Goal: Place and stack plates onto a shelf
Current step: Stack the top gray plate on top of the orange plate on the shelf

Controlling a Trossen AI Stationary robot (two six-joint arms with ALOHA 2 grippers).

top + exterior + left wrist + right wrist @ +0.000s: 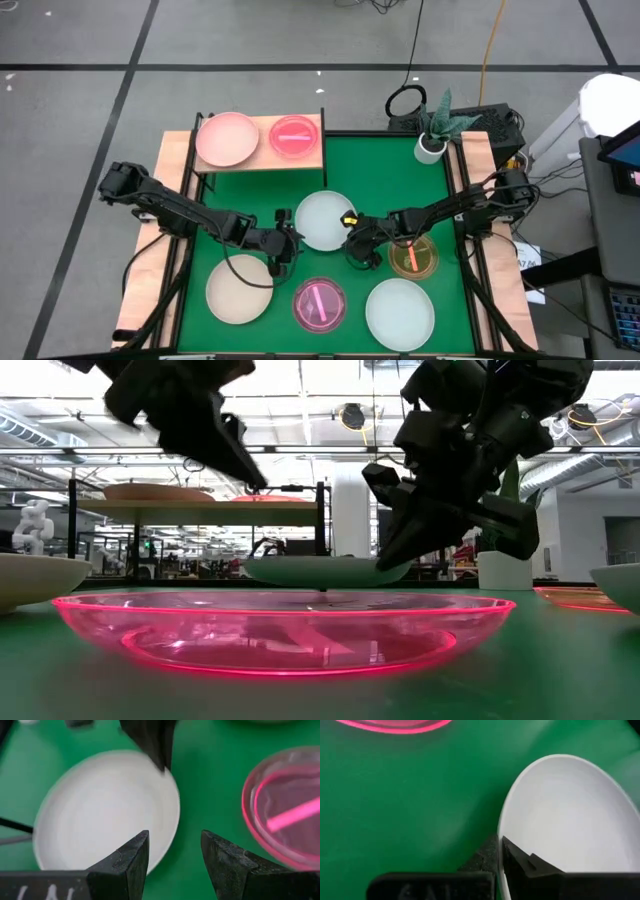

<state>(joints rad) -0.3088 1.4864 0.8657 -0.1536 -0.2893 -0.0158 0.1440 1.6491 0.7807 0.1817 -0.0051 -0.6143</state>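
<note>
The right gripper (352, 243) is clamping its fingers tight on the rim of the pale mint-white plate (325, 220), which is sitting on the green table (390, 180) just in front of the shelf (262, 158). The grip is taking only the thin edge nearest that arm, so from where I'm standing the plate looks likely to tip or slide free once it is lifted. The left gripper (284, 250) is hovering half open and empty on the plate's other side, close enough that a swing of the plate might clip it. The shelf is already holding a pink plate (227, 138) and a small magenta plate (294, 136) side by side, so a large plate coming in may knock the small one or hang over the board's edge.
</note>
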